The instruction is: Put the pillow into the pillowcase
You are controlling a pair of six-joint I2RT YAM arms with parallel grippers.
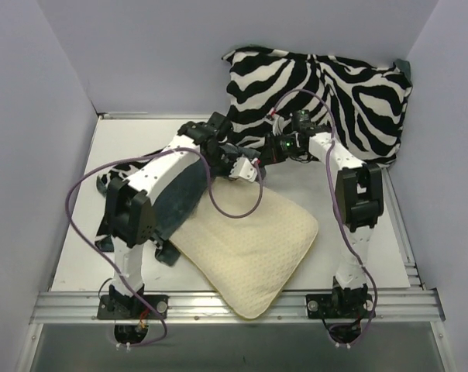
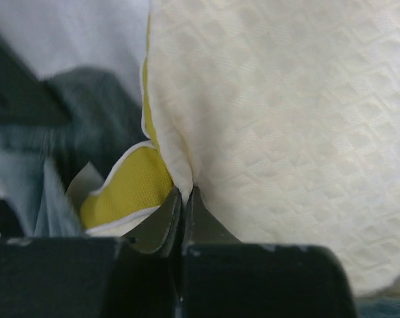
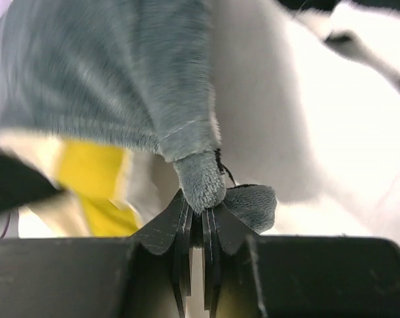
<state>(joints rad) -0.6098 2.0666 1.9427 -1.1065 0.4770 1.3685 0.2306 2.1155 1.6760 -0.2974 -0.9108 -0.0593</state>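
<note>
The cream-yellow quilted pillow (image 1: 253, 244) lies at the front middle of the table, its far corner raised. My left gripper (image 1: 247, 170) is shut on a pinch of the pillow's (image 2: 279, 119) cream fabric beside the yellow piped edge (image 2: 128, 189); its jaws (image 2: 185, 193) meet on the cloth. The pillowcase (image 1: 180, 198) lies with its grey-teal plush side up, mostly under my left arm, and its zebra face shows at the left. My right gripper (image 1: 266, 151) is shut on a fold of the pillowcase's (image 3: 120, 73) grey plush edge, right at its fingertips (image 3: 201, 202).
A plump zebra cushion (image 1: 327, 89) with a teal corner leans on the back wall, just behind both wrists. Purple cables loop over the pillow and around both arms. Walls close in on the left, right and back. A metal rail (image 1: 234, 304) runs along the near edge.
</note>
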